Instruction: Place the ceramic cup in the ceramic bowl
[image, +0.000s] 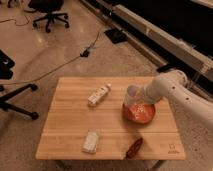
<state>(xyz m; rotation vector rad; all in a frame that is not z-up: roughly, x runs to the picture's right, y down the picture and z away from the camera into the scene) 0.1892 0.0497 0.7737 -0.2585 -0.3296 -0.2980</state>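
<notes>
The step in hand is the last one, the placing. The white robot arm reaches in from 3 o'clock, and its gripper (136, 98) sits right against the pale, cylindrical ceramic cup (131, 94). The cup is over the 11 o'clock rim of the orange-red, shallow ceramic bowl (143, 116). The bowl stands on the light wooden plank surface (70, 116), at about 3 o'clock from its centre.

The cup's lower end overlaps the bowl's edge. From here it is not clear whether its base is already resting inside the bowl or hanging just above it. Nor can I tell whether the gripper is clamped on the cup or has let go; the arm's end and the cup run together.

My reading is that the cup is at the drop-off but not yet clearly settled. The next move calls for a small shift toward 4 o'clock so the cup sits over the bowl's middle. After that comes a gentle lowering until the base bears, a release, and a straight lift away so the cup is not tipped.

Other things lie well apart from this:
- a white plastic bottle (99, 95) on its side at 11 o'clock
- a flat white packet (91, 142) at 7 o'clock
- a dark reddish-brown packet (134, 148) at 5 o'clock
</notes>
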